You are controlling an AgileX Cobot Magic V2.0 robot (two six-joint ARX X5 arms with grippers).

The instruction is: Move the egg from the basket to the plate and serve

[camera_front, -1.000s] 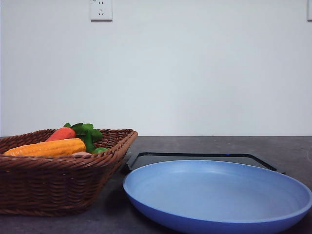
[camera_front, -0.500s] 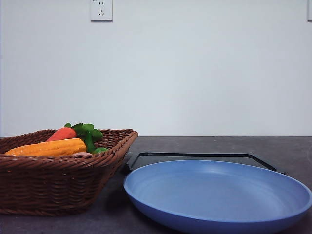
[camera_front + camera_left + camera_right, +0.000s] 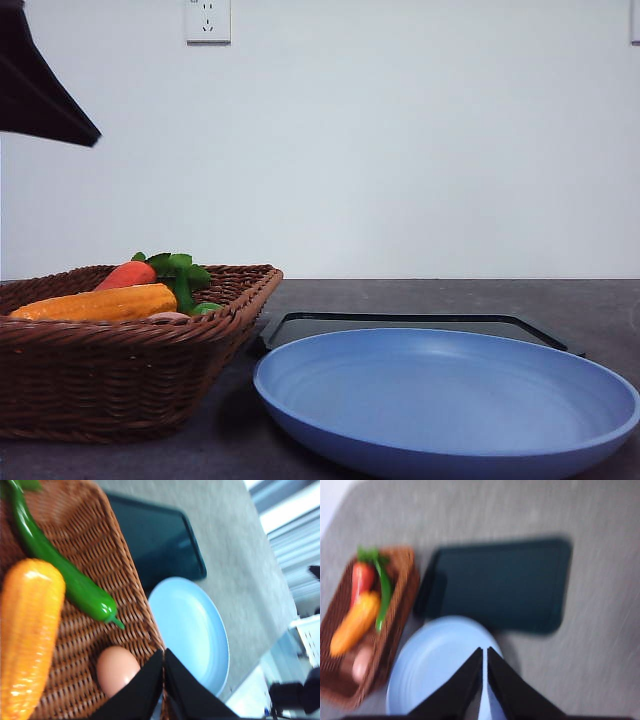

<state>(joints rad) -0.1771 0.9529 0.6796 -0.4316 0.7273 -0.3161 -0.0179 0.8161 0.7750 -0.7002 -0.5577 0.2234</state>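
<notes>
The pinkish-brown egg [image 3: 116, 670] lies in the woven brown basket [image 3: 95, 540], near the rim that faces the plate. My left gripper [image 3: 163, 653] hangs above that rim, just beside the egg, with its dark fingers shut and nothing between them. The light-blue plate [image 3: 192, 630] sits empty right beside the basket. In the blurred right wrist view, my right gripper [image 3: 484, 650] is high over the plate [image 3: 437, 667], shut and empty, and the egg [image 3: 362, 663] shows in the basket [image 3: 400, 605]. From the front, the egg [image 3: 168, 316] barely peeks over the basket [image 3: 110, 380], left of the plate [image 3: 450, 410].
A corn cob [image 3: 27, 630], a green chilli [image 3: 65, 575] and a carrot [image 3: 127, 274] share the basket. Behind the plate lies a flat black tray [image 3: 400, 324]. A dark part of my left arm [image 3: 40, 95] hangs at the upper left of the front view.
A dark part of the left arm has come into the front view at the upper left. Basket, plate and tray have not moved.
</notes>
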